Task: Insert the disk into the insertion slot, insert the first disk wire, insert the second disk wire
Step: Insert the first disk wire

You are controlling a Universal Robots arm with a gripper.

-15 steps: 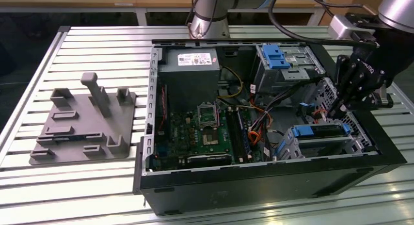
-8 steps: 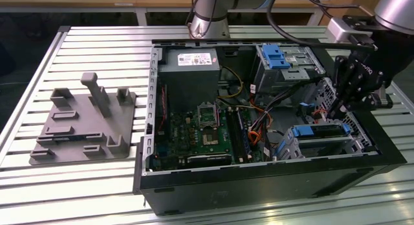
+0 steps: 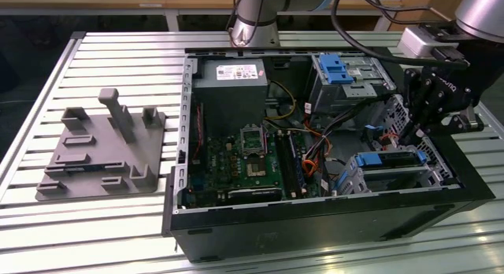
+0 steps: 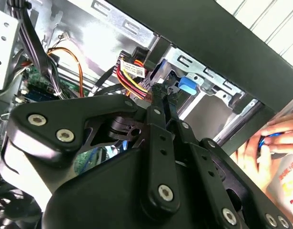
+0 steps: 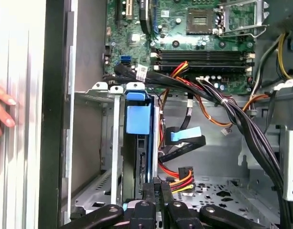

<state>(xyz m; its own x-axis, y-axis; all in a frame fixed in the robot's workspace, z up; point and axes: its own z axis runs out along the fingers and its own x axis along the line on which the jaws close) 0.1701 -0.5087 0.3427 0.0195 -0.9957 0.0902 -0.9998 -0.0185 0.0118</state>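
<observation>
The hand (image 5: 156, 187), pinched narrow, hangs at the end of the disk (image 5: 136, 119), which is seated lengthwise in the slot (image 5: 116, 143), with wires (image 5: 177, 179) just beside.

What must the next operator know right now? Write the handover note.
Claw: shut, nothing seen between its jaws, hovering by the disk's connector end.
Disk: seated in the insertion slot, blue carrier showing.
Done: disk insertion.
Left: both wires. The red-yellow-black power connector and the blue-tabbed cable look unplugged, lying beside the disk.
Caution: a person's hand is just outside the case wall.
</observation>
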